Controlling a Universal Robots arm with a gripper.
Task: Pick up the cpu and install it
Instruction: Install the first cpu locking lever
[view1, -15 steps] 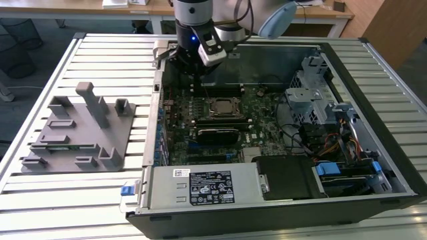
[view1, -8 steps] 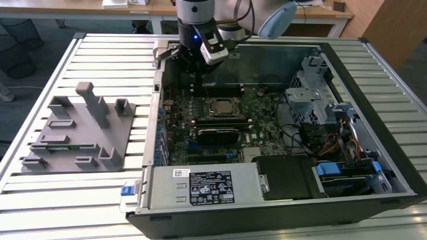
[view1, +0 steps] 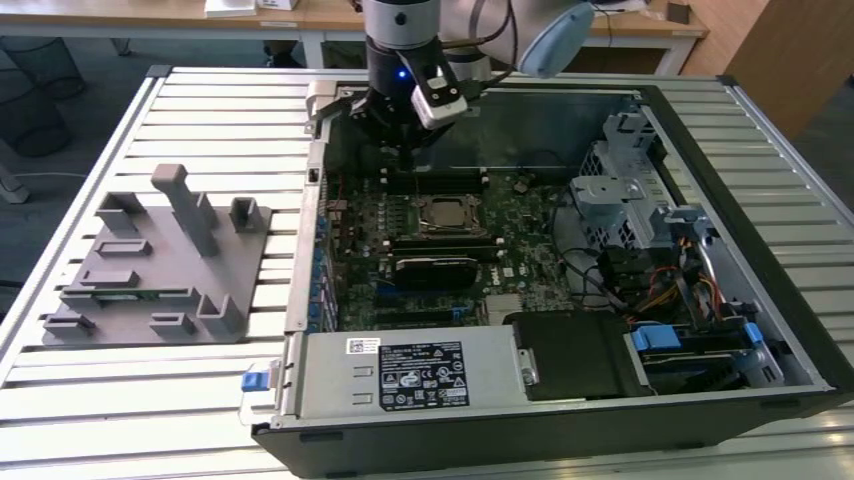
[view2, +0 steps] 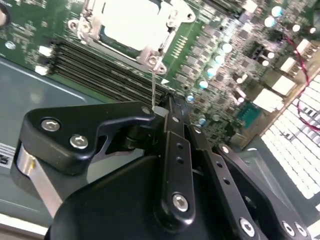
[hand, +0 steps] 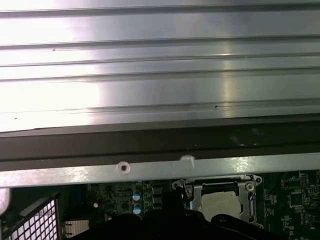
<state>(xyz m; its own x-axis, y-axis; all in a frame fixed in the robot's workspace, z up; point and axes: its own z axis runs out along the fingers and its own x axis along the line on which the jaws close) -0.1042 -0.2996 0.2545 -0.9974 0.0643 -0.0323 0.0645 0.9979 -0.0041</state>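
The cpu (view1: 441, 213) lies flat inside the black metal-framed socket (view1: 415, 203) in the middle of the motherboard, its pale shiny top facing up. In both wrist views the cpu (view2: 131, 22) (hand: 220, 202) sits within the socket frame (view2: 150, 54). My gripper (view1: 400, 158) hangs over the memory slots just beyond the socket, apart from the cpu. Its black fingers (view2: 170, 125) meet at the tip, so the gripper (view2: 167, 105) is shut. A thin metal lever (view2: 153, 85) runs from the socket's corner up to the fingertips; I cannot tell whether it is pinched.
The open computer case (view1: 747, 110) lies on a slatted metal table (view1: 200, 100). Grey plastic fixture blocks (view1: 154, 265) stand to the exterior view's left. A power supply (view1: 400, 375), drive cage (view1: 627, 190) and cables (view1: 667, 290) crowd the near and right sides.
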